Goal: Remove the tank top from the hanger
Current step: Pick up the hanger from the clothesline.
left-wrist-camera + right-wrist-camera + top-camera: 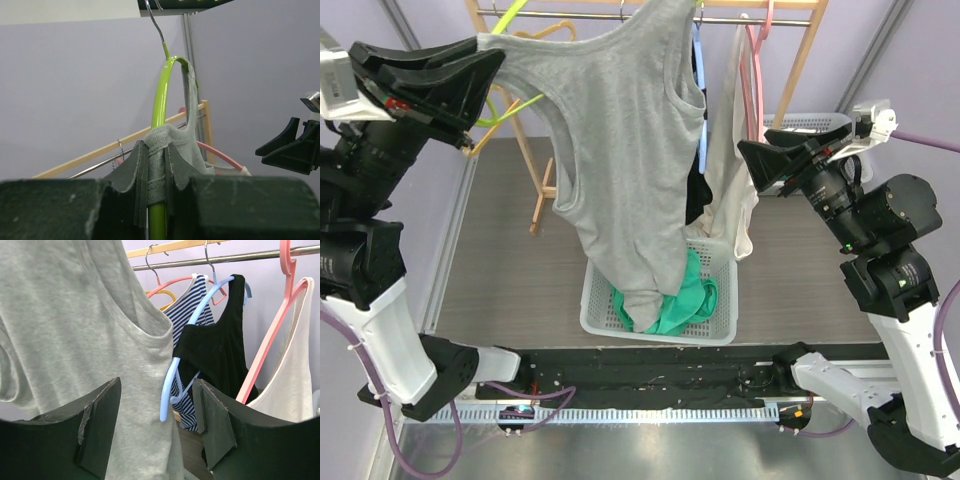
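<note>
The tank top [620,150] is matt grey jersey cloth, finely knit, with a ribbed band along its strap edge. Its hanger [159,100] is smooth, glossy lime green, plastic by the look, with a bare metal hook. The rack [798,60] is pale wood carrying a shiny metal rail [240,257]. The blue hanger [169,390] and pink hanger [270,335] are glossy plastic. The black top [215,355] and white top [295,385] are matt cloth. The basket [595,305] is white plastic lattice. The left end effector [156,200] and right end effector [157,425] are matt black, their fingers [100,430] scuffed and rough-edged. The counter [500,260] is matt grey.
</note>
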Robot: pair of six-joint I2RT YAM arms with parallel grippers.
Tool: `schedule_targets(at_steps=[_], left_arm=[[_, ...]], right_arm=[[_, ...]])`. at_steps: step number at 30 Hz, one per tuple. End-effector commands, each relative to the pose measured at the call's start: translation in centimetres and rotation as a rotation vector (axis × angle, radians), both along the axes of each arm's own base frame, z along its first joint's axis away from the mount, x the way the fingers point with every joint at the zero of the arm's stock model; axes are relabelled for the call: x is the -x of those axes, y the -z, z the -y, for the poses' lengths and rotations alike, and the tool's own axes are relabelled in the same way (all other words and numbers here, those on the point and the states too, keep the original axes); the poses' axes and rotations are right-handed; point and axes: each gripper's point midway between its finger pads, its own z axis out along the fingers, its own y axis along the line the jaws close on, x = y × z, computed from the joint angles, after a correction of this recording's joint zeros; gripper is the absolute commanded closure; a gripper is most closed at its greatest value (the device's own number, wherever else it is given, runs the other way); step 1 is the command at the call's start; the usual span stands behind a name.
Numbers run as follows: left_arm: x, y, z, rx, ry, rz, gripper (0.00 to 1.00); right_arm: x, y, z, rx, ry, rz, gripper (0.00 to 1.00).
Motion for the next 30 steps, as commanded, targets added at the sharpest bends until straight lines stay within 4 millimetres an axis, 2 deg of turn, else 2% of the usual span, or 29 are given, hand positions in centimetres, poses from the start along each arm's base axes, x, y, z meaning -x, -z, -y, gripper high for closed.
schedule_targets(at_steps=[1, 6, 9, 10, 14, 17, 18, 22, 24, 27, 28, 30], left_arm=[[3.4, -1.5, 0.7, -0.023, 0.089, 0.119, 1.00], [3.9, 1.1, 1.8, -0.097, 0.159, 0.056, 1.00], [3.7, 4.0, 2.4, -0.158, 0.184, -0.015, 1.00], [4.4, 4.5, 2.3, -0.174, 0.190, -0.016, 1.00], [3.5, 8.5, 3.2, -0.226, 0.239, -0.137, 1.00], [3.4, 10.4, 3.4, -0.238, 0.255, -0.188, 1.00], [2.6, 11.7, 3.5, -0.246, 0.256, -0.227, 1.00], [1.4, 14.4, 3.7, -0.281, 0.244, -0.274, 1.00], [1.0, 15.7, 3.8, -0.306, 0.244, -0.293, 1.00], [1.7, 17.2, 4.4, -0.360, 0.301, -0.303, 1.00], [2.3, 17.5, 4.7, -0.393, 0.342, -0.283, 1.00], [3.1, 18.1, 5.0, -0.430, 0.384, -0.269, 1.00]], right_arm=[[0.3, -0.8, 0.6, 0.006, 0.027, 0.035, 0.33], [1.0, -1.6, 0.4, 0.006, 0.002, 0.056, 0.33], [2.0, -2.3, 0.3, 0.010, -0.028, 0.075, 0.31], [2.3, -2.4, 0.3, 0.010, -0.034, 0.080, 0.30], [3.6, -2.9, -0.2, 0.003, -0.094, 0.095, 0.28], [5.1, -3.0, -0.9, -0.019, -0.168, 0.091, 0.27], [5.7, -2.8, -1.2, -0.025, -0.198, 0.087, 0.27], [7.4, -1.8, -1.7, -0.041, -0.268, 0.091, 0.27], [7.2, -1.1, -1.4, -0.025, -0.248, 0.089, 0.27], [7.1, -0.3, -1.5, 0.050, -0.243, 0.105, 0.24], [6.9, 0.7, -2.2, 0.095, -0.276, 0.083, 0.24], [7.1, 0.6, -2.5, 0.169, -0.298, 0.110, 0.24]])
